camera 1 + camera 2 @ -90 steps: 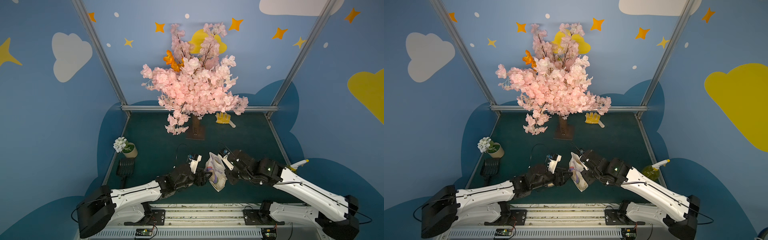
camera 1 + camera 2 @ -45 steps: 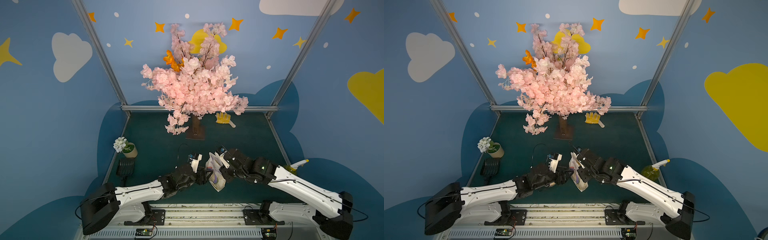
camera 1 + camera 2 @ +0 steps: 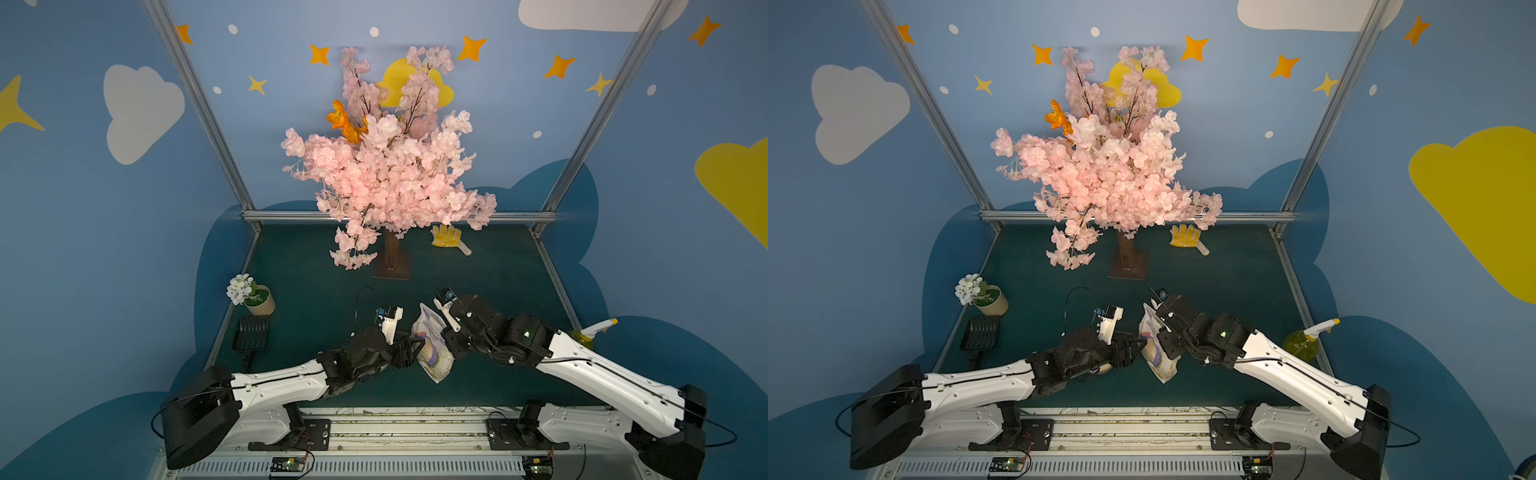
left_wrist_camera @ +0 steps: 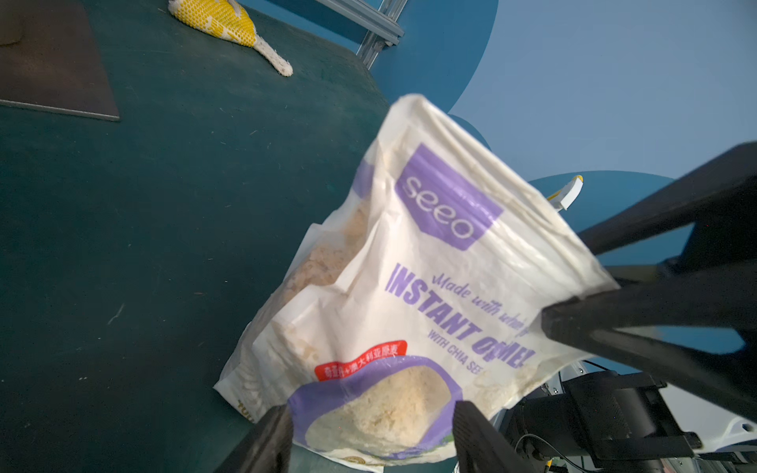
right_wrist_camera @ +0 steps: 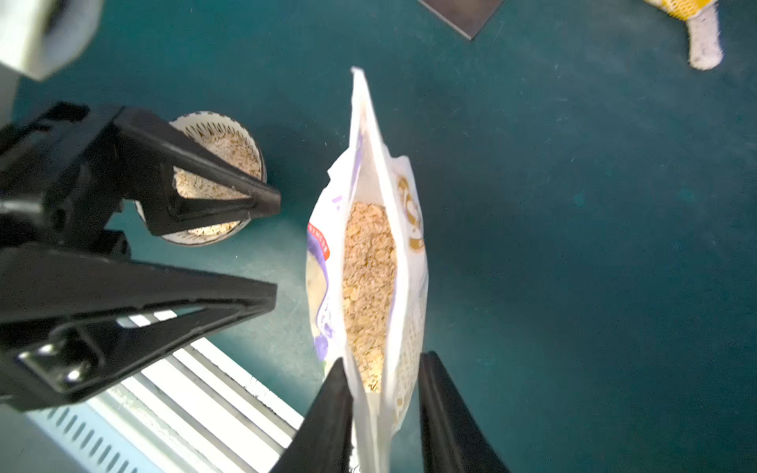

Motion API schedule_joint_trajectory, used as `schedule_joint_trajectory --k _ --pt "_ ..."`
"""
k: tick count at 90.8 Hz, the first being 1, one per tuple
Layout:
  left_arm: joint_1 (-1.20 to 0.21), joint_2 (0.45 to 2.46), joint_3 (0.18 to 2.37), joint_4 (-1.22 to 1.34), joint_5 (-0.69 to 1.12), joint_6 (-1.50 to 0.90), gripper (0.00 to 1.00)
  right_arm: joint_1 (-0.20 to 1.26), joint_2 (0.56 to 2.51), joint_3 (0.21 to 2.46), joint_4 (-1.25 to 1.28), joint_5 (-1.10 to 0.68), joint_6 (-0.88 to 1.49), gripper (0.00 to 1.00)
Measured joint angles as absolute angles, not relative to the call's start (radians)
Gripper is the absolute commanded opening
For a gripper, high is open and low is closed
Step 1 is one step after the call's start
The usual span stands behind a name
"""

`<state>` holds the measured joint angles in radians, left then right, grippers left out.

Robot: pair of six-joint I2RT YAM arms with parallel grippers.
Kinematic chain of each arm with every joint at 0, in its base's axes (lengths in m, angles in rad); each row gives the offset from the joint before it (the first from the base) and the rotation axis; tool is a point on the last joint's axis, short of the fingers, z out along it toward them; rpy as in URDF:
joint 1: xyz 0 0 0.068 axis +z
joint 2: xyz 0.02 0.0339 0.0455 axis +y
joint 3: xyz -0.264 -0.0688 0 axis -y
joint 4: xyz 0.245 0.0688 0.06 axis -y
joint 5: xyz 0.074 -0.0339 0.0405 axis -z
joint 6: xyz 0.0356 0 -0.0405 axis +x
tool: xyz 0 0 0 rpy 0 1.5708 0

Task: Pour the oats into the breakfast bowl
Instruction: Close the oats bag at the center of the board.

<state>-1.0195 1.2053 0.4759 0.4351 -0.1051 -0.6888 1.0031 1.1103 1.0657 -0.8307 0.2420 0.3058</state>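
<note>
Dark teal mat (image 3: pixel 316 266) underfoot, boxed in by blue walls (image 3: pixel 83 208) painted with clouds and stars, with metal posts (image 3: pixel 199 108) at the back corners. At the back, a pink blossom tree (image 3: pixel 386 174); just right of its foot, a yellow glove (image 3: pixel 446 237). Along the left edge, a flowerpot (image 3: pixel 259 301) with white flowers and, nearer the arms, a black scoop (image 3: pixel 251 334). At the right edge, a yellow spray bottle (image 3: pixel 582 334).

Near the front, between the two arms in both top views, the bag (image 3: pixel 432 349) (image 3: pixel 1156 353): upright, crinkly white plastic with purple print, "INSTANT" legible though a little blurred in the left wrist view. Open at the top; down through the mouth, the oats (image 5: pixel 368 286) as pale beige flakes.

Astride the bag's top edge, the right gripper (image 5: pixel 384 360): jaws parted, one finger against the plastic, the other just clear of it. Facing the printed side, the left gripper (image 5: pixel 276 245): jaws spread, tips just short of the bag, nothing between them.

On the mat near the bag, on the left gripper's side, the bowl (image 5: pixel 213 117): cream with a brown pattern inside the rim, partly hidden behind a left finger, pale flakes in it.
</note>
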Motion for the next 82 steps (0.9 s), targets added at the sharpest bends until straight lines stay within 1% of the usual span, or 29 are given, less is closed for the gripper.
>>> schedule_joint_trajectory --k 16,18,23,26,27,28,62,65,69,76,82 --pt "-1.022 1.206 0.476 0.435 -0.105 -0.69 0.65 0.995 1.131 1.066 -0.773 0.226 0.302 0.35" --pt "-1.021 1.208 0.476 0.435 -0.105 -0.69 0.65 0.995 1.137 1.066 -0.765 0.221 0.3 0.33" --pt "-1.021 1.212 0.477 0.435 -0.105 -0.693 0.65 0.995 1.152 1.066 -0.75 0.214 0.296 0.21" --pt "-1.022 1.213 0.477 0.435 -0.105 -0.694 0.65 0.995 1.162 1.066 -0.743 0.211 0.295 0.08" --pt "-1.021 1.214 0.477 0.435 -0.105 -0.695 0.65 0.995 1.166 1.066 -0.741 0.211 0.285 0.02" --pt "-1.021 1.214 0.477 0.435 -0.105 -0.696 0.65 0.995 1.169 1.066 -0.74 0.209 0.285 0.0" --pt "-1.021 1.214 0.477 0.435 -0.106 -0.704 0.65 1.008 1.187 1.09 -0.766 0.229 0.304 0.0" --pt "-1.021 1.214 0.477 0.435 -0.106 -0.704 0.65 1.008 1.184 1.088 -0.767 0.23 0.305 0.11" --pt "-1.021 1.214 0.477 0.435 -0.106 -0.704 0.65 1.008 1.182 1.085 -0.767 0.231 0.307 0.18" --pt "-1.021 1.214 0.477 0.435 -0.105 -0.704 0.65 1.002 1.179 1.085 -0.754 0.239 0.309 0.27" --pt "-1.021 1.214 0.477 0.436 -0.105 -0.704 0.65 0.994 1.178 1.085 -0.738 0.244 0.306 0.29"
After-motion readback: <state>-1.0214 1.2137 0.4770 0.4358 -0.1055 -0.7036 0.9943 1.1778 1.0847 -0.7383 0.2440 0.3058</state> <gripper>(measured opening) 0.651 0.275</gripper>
